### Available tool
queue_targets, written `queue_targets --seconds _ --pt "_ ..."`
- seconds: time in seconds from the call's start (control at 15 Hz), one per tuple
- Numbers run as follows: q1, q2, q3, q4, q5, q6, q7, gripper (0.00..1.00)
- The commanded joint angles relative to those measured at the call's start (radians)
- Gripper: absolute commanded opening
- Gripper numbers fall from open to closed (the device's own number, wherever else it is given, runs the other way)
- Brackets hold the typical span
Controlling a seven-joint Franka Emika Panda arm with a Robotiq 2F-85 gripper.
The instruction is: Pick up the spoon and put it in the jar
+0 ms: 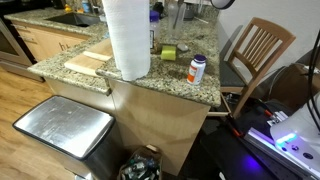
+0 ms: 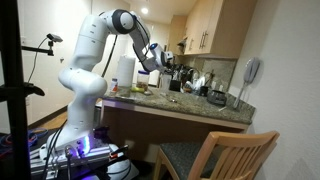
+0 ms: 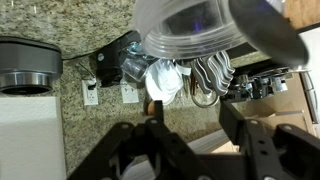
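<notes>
In the wrist view the jar (image 3: 190,30), clear and round-rimmed, fills the top middle, close to the camera. A dark grey spoon (image 3: 163,80) shows by the jar's rim, at the top right. I cannot tell whether it rests inside the jar. My gripper (image 3: 195,115) has its dark fingers spread apart with nothing between them. In an exterior view the gripper (image 2: 163,64) hangs above the granite counter (image 2: 190,103).
A paper towel roll (image 1: 127,38) stands at the counter's near edge. A cutting board (image 1: 88,62), a green object (image 1: 168,52) and a small white bottle with an orange label (image 1: 197,69) sit around it. A steel bin (image 1: 65,125) and a wooden chair (image 1: 258,50) stand nearby.
</notes>
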Motion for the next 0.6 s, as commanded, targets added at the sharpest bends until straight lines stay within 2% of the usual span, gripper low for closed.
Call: queue_targets --seconds 0.0,0.13,0.27,0.33,0.4,0.47,0.53 --pt "-0.003 0.021 -0.016 0.02 -0.008 0.041 -0.015 0.88" --pt "-0.014 0.011 0.002 0.004 -0.007 0.03 -0.005 1.0" --pt "-0.012 -0.006 0.005 -0.009 -0.011 -0.023 -0.007 1.0" --pt "-0.041 -0.025 0.058 -0.043 -0.011 -0.052 0.007 1.0" --pt "-0.078 -0.041 0.146 -0.097 0.176 -0.057 -0.168 1.0" --pt "-0.082 -0.047 0.177 -0.118 0.235 -0.076 -0.19 1.0" --pt "-0.042 -0.005 0.092 -0.044 0.139 -0.039 -0.099 1.0"
